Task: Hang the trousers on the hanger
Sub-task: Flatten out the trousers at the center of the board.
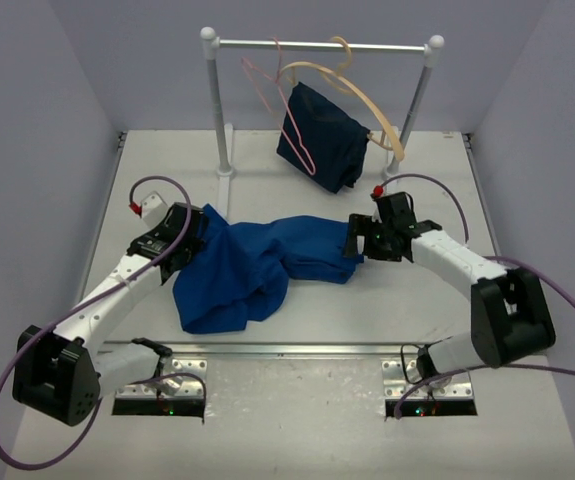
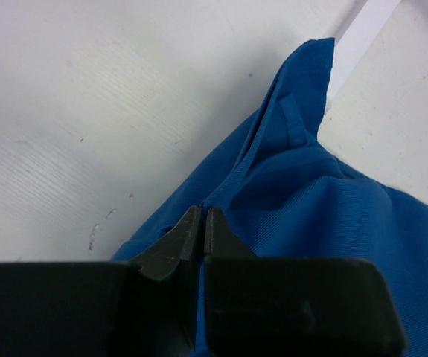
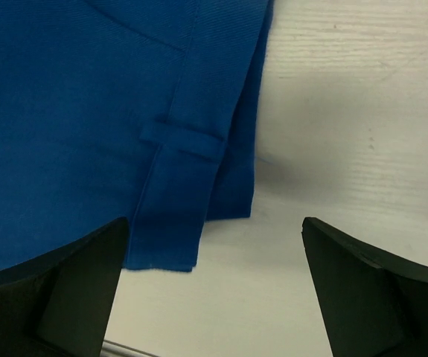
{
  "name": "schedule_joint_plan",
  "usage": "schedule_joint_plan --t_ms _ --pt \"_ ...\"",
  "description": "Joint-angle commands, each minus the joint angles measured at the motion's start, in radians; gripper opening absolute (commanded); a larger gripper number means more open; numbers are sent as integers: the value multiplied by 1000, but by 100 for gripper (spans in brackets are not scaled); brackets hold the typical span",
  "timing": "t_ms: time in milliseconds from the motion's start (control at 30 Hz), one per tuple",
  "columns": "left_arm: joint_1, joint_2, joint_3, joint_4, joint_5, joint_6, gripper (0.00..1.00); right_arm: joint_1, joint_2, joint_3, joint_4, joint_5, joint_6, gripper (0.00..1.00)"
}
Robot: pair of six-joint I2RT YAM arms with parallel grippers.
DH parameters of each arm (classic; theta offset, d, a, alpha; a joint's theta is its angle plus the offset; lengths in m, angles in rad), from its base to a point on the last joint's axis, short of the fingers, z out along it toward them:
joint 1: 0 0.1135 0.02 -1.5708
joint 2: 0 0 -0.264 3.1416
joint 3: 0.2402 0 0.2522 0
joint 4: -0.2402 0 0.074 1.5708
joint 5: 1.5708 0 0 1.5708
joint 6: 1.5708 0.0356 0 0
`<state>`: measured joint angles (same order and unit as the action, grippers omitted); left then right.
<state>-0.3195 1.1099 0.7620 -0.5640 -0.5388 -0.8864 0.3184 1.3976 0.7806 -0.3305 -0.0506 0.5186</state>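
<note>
Left tool (image 2: 202, 222) is clamped shut on a fold of the trousers (image 1: 257, 265). Right tool (image 3: 215, 227) stands wide open over the table (image 1: 387, 310), with the trousers' belt-loop edge between its fingers.

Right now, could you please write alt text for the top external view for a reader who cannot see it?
Royal-blue trousers lie crumpled on a table between two robot arms: the left claw is shut on one end, the right claw open at the other. Behind, a pink wire hanger and a wooden hanger holding a navy garment hang on a rail.
</note>
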Motion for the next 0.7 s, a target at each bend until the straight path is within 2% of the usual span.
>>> schedule_joint_plan --t_ms 0,100,167,233,300,367,433,600,667 --pt "-6 -15 10 3 11 43 0 -9 142 82 118 -97 65 99" --pt "-4 -20 9 6 18 60 0 -7 278 121 146 -116 85 94" --pt "-6 -26 8 5 17 70 0 0 341 120 152 -138 107 85" --pt "-6 -33 11 3 17 78 0 7 350 88 185 -154 120 65" --pt "-7 -43 17 1 15 91 0 10 319 48 211 -166 131 34" --pt "-4 -48 27 0 13 99 0 8 277 29 211 -193 127 19" --pt "-4 -50 41 -9 1 106 0 -6 227 32 188 -180 113 0" --pt "4 -51 120 -74 -71 113 0 -91 24 59 34 -4 37 0" --pt "20 -50 158 -99 -92 116 0 -125 -60 66 -5 20 26 0"
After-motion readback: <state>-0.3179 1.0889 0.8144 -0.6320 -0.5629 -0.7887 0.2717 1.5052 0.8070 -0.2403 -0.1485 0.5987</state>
